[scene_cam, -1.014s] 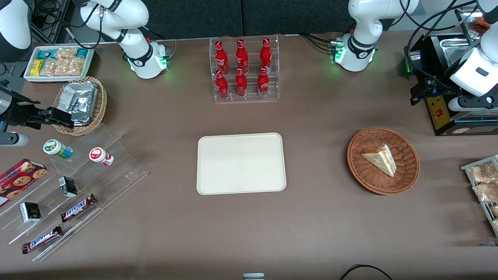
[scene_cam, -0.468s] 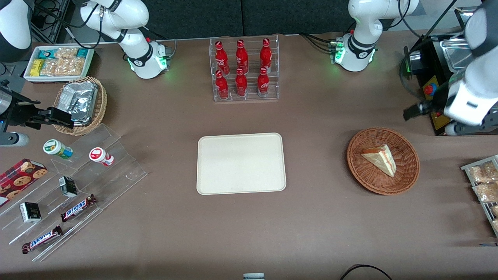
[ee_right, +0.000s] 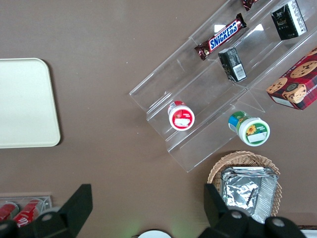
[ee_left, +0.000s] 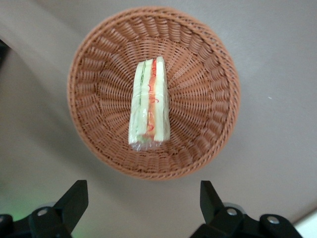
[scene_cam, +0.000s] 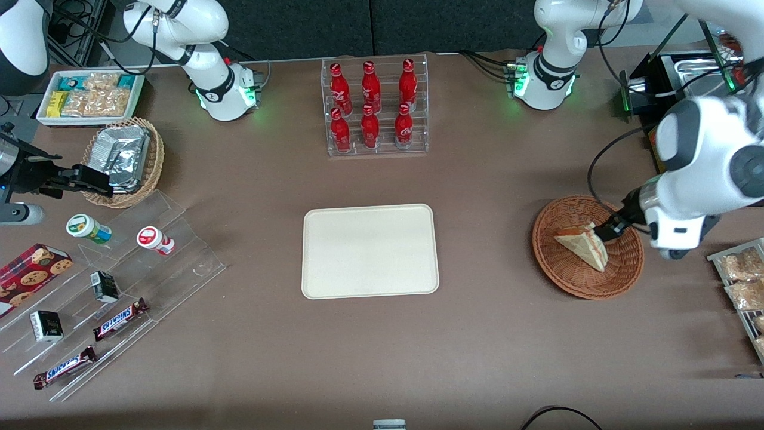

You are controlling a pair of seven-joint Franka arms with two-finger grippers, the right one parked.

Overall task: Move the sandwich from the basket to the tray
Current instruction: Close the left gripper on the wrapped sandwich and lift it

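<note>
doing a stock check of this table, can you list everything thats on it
sandwich: 1, white bread with red and green filling, in the wicker basket
wicker basket: 1, reddish-brown, toward the working arm's end
tray: 1, cream, table centre
cola bottles: 6, red, in a clear rack
foil packets: silver, in a tan basket, toward the parked arm's end
snack box: 1, white
Snickers bars: 2, brown, on the clear stepped stand
small cartons: 2, dark, same stand
tubs: 2, one red-lidded, one green-lidded
cookie box: 1, red
claw: 1, black, open, above the wicker basket
</note>
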